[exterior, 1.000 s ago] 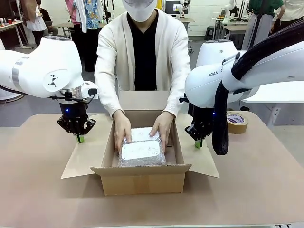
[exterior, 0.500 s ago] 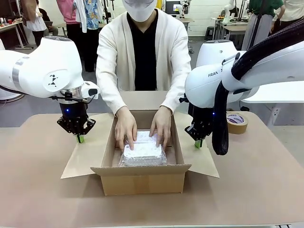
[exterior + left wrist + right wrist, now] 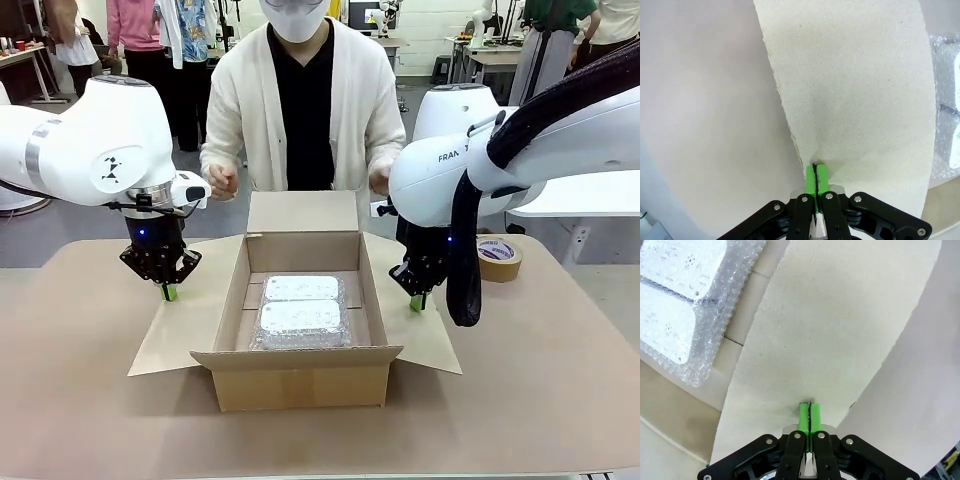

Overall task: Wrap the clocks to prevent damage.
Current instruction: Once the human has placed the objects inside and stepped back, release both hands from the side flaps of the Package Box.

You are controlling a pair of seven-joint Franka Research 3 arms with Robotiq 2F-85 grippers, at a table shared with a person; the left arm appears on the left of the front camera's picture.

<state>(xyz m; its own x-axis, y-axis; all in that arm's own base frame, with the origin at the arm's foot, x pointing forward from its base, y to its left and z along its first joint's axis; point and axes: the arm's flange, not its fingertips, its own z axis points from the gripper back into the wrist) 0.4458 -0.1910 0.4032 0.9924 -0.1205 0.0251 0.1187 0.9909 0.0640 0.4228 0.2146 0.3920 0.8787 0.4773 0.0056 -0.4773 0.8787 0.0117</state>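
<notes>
A brown tabletop (image 3: pixel 80 400) spread across the front view. The white left arm (image 3: pixel 90 145) came in from the left side and the white right arm (image 3: pixel 470 165) from the right. A person (image 3: pixel 300 110) in a cream cardigan stood at the far side, with one hand (image 3: pixel 222 182) and the other hand (image 3: pixel 379 181) raised at waist height, apart from everything on the tabletop.

An open cardboard box (image 3: pixel 300 375) sat in the middle, its left flap (image 3: pixel 185 320) and right flap (image 3: pixel 415 325) folded outward and its far flap standing upright. The clocks (image 3: pixel 300 312) lay flat on the box floor as two whitish bubble-wrapped bundles, one behind the other and touching. In the right wrist view they (image 3: pixel 685 295) showed beside the right flap. A strip of their wrap (image 3: pixel 945 100) showed at the edge of the left wrist view.

A brown tape roll (image 3: pixel 499 257) lay flat on the tabletop behind the right arm, well apart from the box.

The left jaws pointed down at the left flap near its outer edge. Their green pads (image 3: pixel 821 176) were pressed together with nothing between them, the tips resting on the cardboard. The right jaws stood the same way on the right flap, pads (image 3: pixel 804 416) pressed together and empty, tips on the cardboard.
</notes>
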